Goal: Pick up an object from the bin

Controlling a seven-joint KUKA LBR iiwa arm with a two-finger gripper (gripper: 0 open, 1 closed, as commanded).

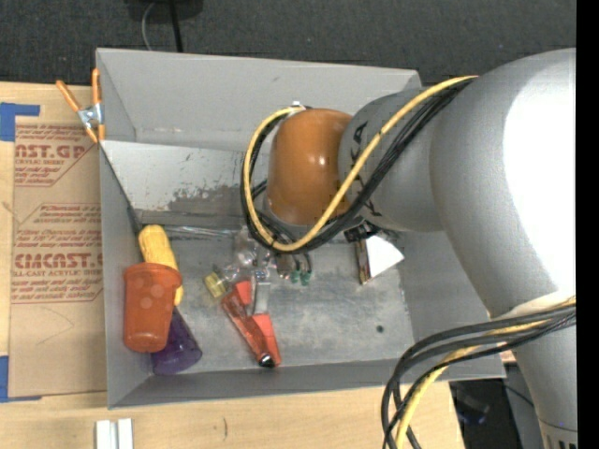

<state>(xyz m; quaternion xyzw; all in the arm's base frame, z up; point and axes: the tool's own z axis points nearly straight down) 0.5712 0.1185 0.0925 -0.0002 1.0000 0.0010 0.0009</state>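
Bin: grey metal bin (374,92) with sloped walls and a scuffed floor
Arm: silver robot arm (487,176) with orange wrist cover (304,166), reaches in from the right
Claw: claw (257,274) hangs low over the middle of the floor; wide or narrow, cannot tell
Thing under claw: red-orange plastic pen with black tip (253,333), lies slantwise at middle front, upper end beneath the claw
Just left of claw: small yellow-green piece (217,284)
Left heap: yellow ridged corn-shaped toy (155,244), orange plastic cup (150,309), translucent purple cup (176,352), touching one another
Right of claw: white wedge-shaped piece (382,255), well apart from the pen
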